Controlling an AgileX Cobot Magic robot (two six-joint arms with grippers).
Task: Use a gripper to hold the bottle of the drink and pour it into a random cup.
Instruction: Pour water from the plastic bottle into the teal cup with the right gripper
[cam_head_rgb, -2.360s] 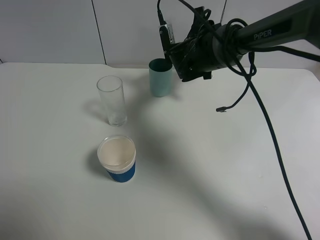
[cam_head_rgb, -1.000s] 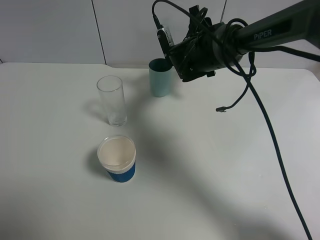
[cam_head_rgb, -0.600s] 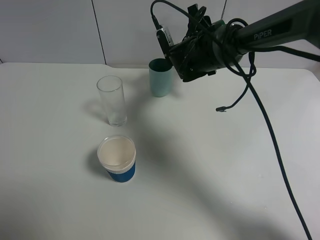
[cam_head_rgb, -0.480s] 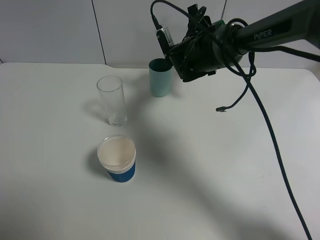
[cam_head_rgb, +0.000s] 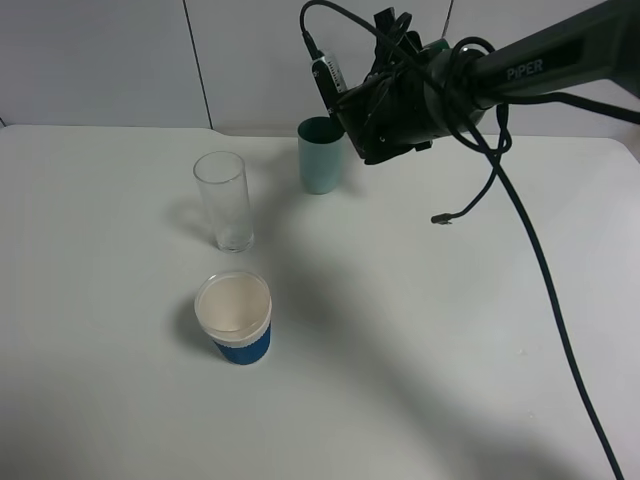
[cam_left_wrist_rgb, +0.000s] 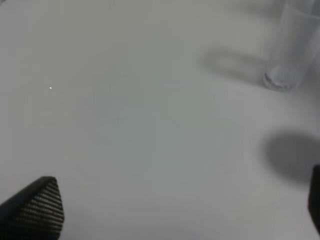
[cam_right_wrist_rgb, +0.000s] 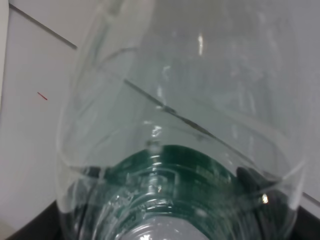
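Observation:
My right gripper (cam_head_rgb: 352, 98) hangs high at the back of the table, shut on the bottle (cam_head_rgb: 328, 74). The bottle is tipped over, the gripper's camera just above the rim of the teal cup (cam_head_rgb: 320, 156). In the right wrist view the bottle (cam_right_wrist_rgb: 175, 125) fills the frame, with its green label (cam_right_wrist_rgb: 175, 167) low down. The wall behind (cam_right_wrist_rgb: 150, 145) shows through it, with a slanted seam line. My left gripper (cam_left_wrist_rgb: 175, 210) is open above bare table, one fingertip (cam_left_wrist_rgb: 37, 207) showing at a lower corner; the exterior view does not show it.
A tall clear glass (cam_head_rgb: 225, 200) stands left of the teal cup, also seen in the left wrist view (cam_left_wrist_rgb: 295, 45). A white cup with a blue sleeve (cam_head_rgb: 234, 318) sits nearer the front. A loose cable end (cam_head_rgb: 445, 218) dangles from the right arm over the white table (cam_head_rgb: 420, 330).
The right gripper has rolled a little but otherwise barely moved. The cups and the glass have not moved.

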